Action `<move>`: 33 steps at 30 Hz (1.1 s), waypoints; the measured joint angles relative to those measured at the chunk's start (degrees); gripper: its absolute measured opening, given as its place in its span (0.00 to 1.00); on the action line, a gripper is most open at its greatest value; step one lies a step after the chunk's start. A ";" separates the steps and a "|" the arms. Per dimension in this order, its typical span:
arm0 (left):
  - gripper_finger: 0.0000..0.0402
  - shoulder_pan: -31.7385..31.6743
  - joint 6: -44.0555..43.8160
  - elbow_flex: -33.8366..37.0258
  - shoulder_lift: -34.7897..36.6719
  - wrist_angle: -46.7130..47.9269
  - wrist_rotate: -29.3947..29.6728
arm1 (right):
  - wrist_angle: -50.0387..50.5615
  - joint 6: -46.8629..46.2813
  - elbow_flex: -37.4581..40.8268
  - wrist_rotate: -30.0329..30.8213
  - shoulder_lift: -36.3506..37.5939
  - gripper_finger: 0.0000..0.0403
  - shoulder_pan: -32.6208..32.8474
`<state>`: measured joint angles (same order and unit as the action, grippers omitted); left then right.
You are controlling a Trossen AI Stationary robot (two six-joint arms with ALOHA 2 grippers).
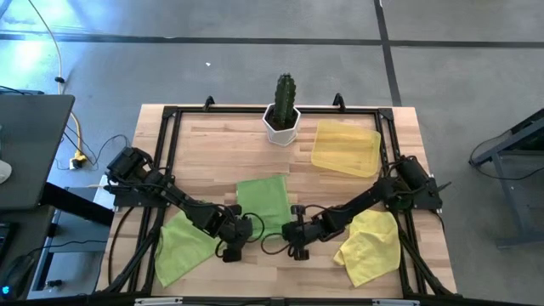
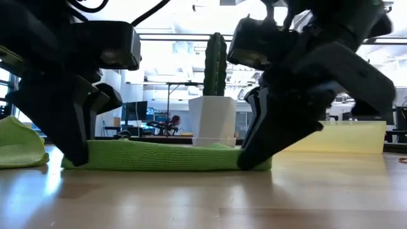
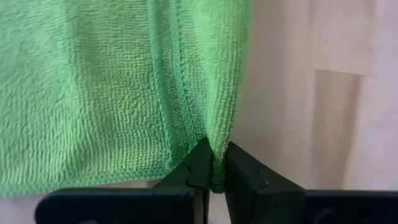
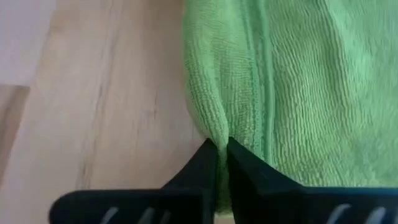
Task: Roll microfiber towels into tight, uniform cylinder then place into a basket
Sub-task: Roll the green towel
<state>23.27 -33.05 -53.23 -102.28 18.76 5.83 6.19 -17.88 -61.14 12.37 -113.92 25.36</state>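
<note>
The shallow pale yellow square basket [image 1: 346,149] holds nothing; left gripper [image 1: 240,231] and right gripper [image 1: 293,231] each pinch the middle lime-green microfiber towel [image 1: 265,201].

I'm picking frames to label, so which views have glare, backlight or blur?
High view: glare patch on the floor, upper left. Low view: bright room behind leaves both arms dark silhouettes, near tabletop soft. Wrist views: evenly lit, green towel weave crisp.

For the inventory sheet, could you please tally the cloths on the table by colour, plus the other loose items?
Lime-green towels: 2, the middle towel pinched by the left end effector and right end effector, and the side towel
Yellow towel: 1
Basket: 1
Cactus pot: 1
Total: 5
</note>
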 joint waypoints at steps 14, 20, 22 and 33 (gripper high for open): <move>0.05 -0.23 -11.03 0.10 2.09 -1.87 -5.81 | -3.07 -12.25 0.34 -26.51 3.42 0.01 -8.50; 0.05 -1.25 -16.28 0.11 2.80 -0.67 -7.48 | -4.01 -18.60 0.30 -30.81 3.53 0.01 -10.89; 0.05 -1.69 -18.44 0.11 2.80 0.08 -7.27 | -3.48 -20.60 0.30 -30.81 3.56 0.01 -11.60; 0.05 -3.49 -25.41 0.04 2.82 1.18 -7.76 | -2.20 -22.41 0.19 -29.21 2.56 0.01 -14.92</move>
<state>19.78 -58.46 -53.19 -99.46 19.94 -1.93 3.99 -40.29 -60.95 -16.84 -111.36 10.44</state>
